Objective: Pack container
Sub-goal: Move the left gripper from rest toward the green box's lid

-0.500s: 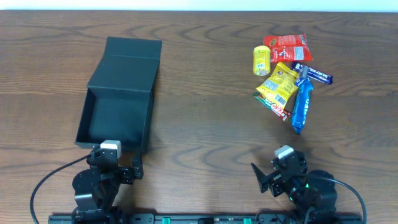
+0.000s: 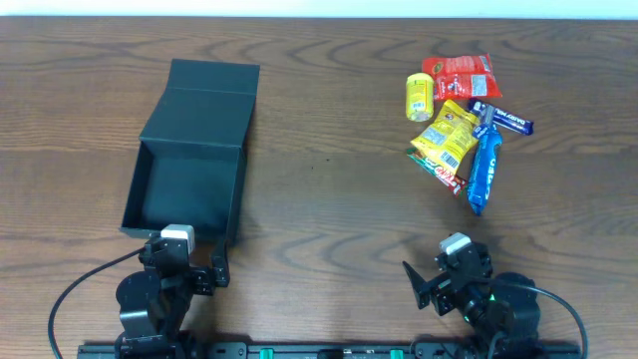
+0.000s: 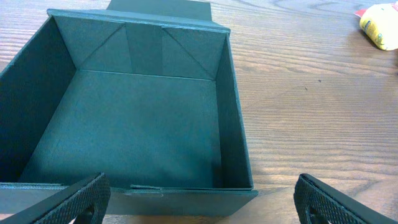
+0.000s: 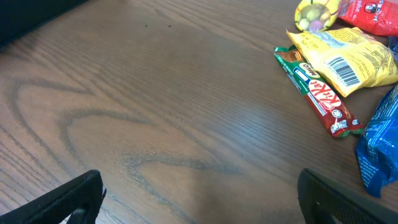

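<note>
The container (image 2: 189, 150) is a dark teal-black box lying open at the left of the table, its flap lid (image 2: 209, 95) folded back on the far side. Nothing lies inside it (image 3: 124, 130). My left gripper (image 2: 186, 261) sits just in front of the container's near wall, open, with that wall ahead of the spread fingers (image 3: 74, 199). At the front right, well short of the snack pile, my right gripper (image 2: 446, 271) is open over bare wood (image 4: 205, 205). A KitKat bar (image 4: 318, 93) and a yellow bag (image 4: 348, 59) lie ahead of it to the right.
Snack packets are heaped at the back right: a red packet (image 2: 461, 73), a small yellow packet (image 2: 419, 96), a yellow bag (image 2: 447, 133), a KitKat bar (image 2: 437, 168), a blue packet (image 2: 483, 170) and a dark blue bar (image 2: 501, 118). Wooden table (image 2: 329, 199) lies between the box and the pile.
</note>
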Tool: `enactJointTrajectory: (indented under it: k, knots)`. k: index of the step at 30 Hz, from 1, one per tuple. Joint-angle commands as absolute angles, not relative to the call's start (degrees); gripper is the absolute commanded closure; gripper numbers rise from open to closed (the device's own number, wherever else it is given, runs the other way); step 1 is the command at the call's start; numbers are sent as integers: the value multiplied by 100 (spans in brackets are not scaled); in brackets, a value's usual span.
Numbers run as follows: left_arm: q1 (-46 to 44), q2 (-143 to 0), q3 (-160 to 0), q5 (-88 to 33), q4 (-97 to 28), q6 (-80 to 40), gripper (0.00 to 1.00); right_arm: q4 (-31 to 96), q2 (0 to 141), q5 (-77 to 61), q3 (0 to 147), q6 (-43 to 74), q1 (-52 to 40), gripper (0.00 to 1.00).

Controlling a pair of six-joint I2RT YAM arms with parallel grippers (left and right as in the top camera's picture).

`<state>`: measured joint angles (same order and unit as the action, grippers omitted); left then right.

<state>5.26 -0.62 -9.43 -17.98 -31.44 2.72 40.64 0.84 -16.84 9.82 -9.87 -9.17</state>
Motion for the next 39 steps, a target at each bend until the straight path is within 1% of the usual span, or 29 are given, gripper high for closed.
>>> enactJointTrajectory:
  k: [1,26,28,31,32,36,39]
  knots:
    - [556,-21,-860,-1780,-3129,191,5,4053,32,-1649,963,-926,-864,1]
    - [556,-21,-860,-1754,-3076,191,5,4053,32,-1649,963,-926,-864,1]
    - [556,-21,-860,-1957,-2952,47,5,4053,32,-1649,963,-926,-864,1]
    - [556,-23,-880,-2895,-2517,-27,5,4053,32,-1649,963,-926,-864,1]
    - [556,-32,-913,-3017,-2423,-49,5,4053,32,-1649,963,-926,-864,1]
    - [556,-178,-1321,-2657,-2418,-123,5,4053,32,-1649,963,-926,-864,1]
    - [556,-591,-1844,-2460,-2418,128,5,4053,32,-1649,963,-926,-864,1]
